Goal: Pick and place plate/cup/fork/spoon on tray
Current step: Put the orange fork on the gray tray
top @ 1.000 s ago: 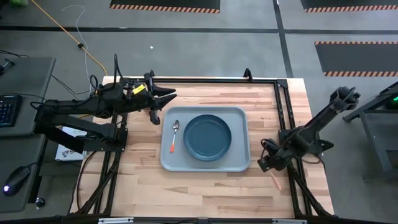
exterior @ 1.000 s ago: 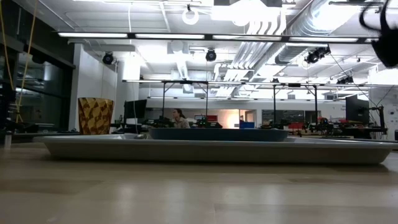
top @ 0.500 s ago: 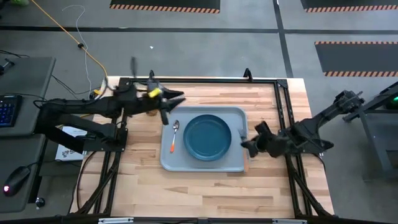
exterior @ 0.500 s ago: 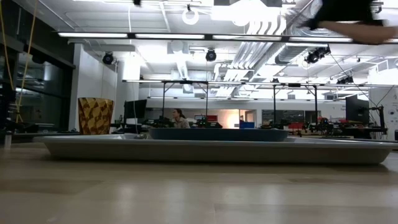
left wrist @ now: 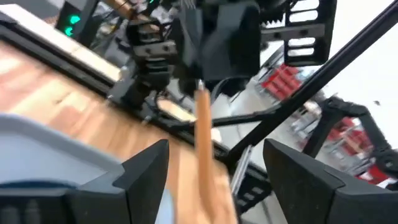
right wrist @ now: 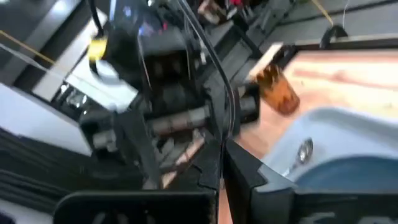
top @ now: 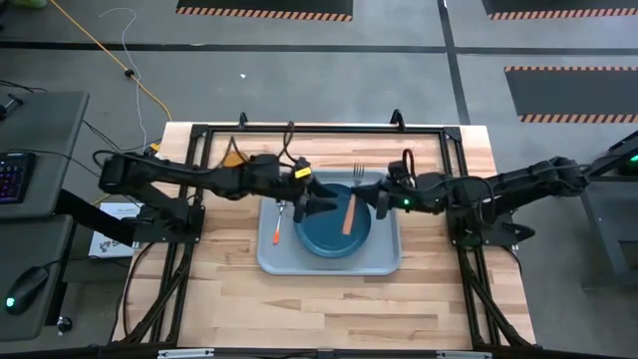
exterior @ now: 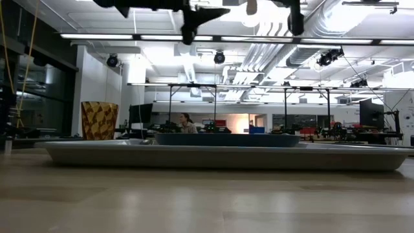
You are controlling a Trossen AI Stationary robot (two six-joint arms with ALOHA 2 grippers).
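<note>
My right gripper [top: 367, 194] is shut on the fork [top: 350, 204], which has silver tines and an orange handle, high above the dark blue plate [top: 329, 234]. The plate lies on the grey-blue tray [top: 384, 261]. My left gripper [top: 321, 204] is open over the plate's left part. In the left wrist view its fingers [left wrist: 146, 171] stand on either side of the fork's handle [left wrist: 208, 177] without touching it. The spoon [top: 277, 224] lies on the tray's left strip. The amber cup [top: 233, 156] stands on the table behind my left arm. My right gripper pinches the fork between its two fingers at the upper end of the orange handle, near the metal neck [left wrist: 200, 93]. The fingers come about level from the table's right side and lie across the fork. The fork is lifted clear, tines [top: 357, 170] toward the far edge.
A black frame [top: 454, 170] runs round the table's far and right sides. Bare wood lies in front of the tray [top: 329, 309]. In the low view the cup [exterior: 99, 120] stands behind the tray's left end, and a person [exterior: 187, 123] sits far off in the room.
My right gripper has swung from the table's right edge toward the left and up, carrying the fork from the table to above the plate. My left gripper has gone from beside the cup toward the right, out over the plate, close to the fork's handle.
</note>
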